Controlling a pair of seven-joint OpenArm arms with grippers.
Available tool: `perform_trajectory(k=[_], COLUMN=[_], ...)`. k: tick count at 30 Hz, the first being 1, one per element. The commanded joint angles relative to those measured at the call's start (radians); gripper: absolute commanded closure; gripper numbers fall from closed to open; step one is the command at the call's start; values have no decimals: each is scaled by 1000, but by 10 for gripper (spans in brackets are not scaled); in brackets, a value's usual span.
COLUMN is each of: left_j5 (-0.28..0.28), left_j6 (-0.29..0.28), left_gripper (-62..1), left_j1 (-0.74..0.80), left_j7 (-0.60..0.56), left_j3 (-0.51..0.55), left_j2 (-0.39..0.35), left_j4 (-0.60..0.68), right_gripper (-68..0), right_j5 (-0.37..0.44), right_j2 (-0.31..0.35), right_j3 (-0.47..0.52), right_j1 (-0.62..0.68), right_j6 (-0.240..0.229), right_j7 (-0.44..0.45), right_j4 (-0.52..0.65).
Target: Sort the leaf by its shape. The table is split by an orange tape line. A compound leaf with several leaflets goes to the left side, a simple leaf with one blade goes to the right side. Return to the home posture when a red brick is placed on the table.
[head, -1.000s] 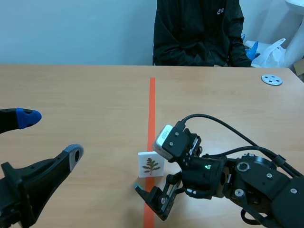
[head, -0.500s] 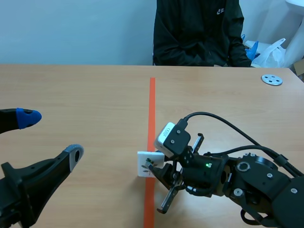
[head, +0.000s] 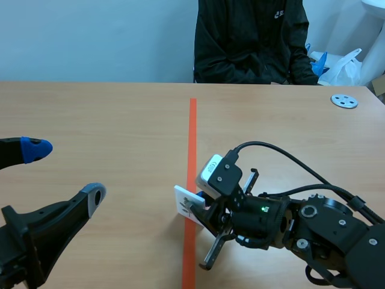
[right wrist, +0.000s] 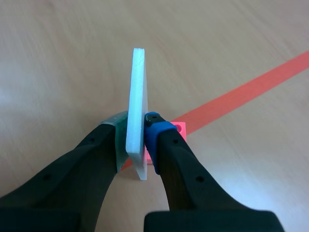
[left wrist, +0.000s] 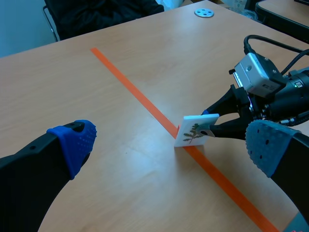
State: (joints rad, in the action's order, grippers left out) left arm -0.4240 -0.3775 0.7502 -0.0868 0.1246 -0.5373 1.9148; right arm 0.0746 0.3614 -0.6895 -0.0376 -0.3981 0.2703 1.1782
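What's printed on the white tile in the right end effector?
A dark green leaf with several leaflets on the tile; clearest in the left wrist view.

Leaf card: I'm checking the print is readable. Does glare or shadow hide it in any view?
Left wrist view: leaf card evenly lit, no glare, print plain. Right wrist view: card edge-on in the right gripper, face hidden. Scene view: card angled steeply, print unreadable.

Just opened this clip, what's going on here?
The right gripper is shut on a white leaf card, holding it on edge right at the orange tape line. The printed leaf looks to have several leaflets, so the card would belong on the left side. The left gripper hovers open over the left half, holding nothing. A person sits across the table.
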Motion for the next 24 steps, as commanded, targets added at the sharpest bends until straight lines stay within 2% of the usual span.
perform_trajectory(k=[1,4,13,19,24], left_j5=[-6,-6,-6,-6,-6], left_j6=[-3,-3,-3,-3,-3], left_gripper=[-623,-623,-623,-623,-623], left_j1=[-3,-3,-3,-3,-3], left_j7=[-18,-18,-18,-18,-18], left_j3=[-5,-5,-5,-5,-5], left_j2=[5,5,5,5,5], left_j4=[12,12,12,12,12], right_gripper=[-22,-22,-22,-22,-22], right_j5=[8,26,208,331,365], right_j2=[24,48,96,95,95], right_j3=[37,81,319,509,643], right_j1=[-12,-6,72,102,102], right_j6=[4,-20,-127,-130,-104], right_j7=[13,12,-45,-125,-185], right_j4=[41,94,263,289,288])
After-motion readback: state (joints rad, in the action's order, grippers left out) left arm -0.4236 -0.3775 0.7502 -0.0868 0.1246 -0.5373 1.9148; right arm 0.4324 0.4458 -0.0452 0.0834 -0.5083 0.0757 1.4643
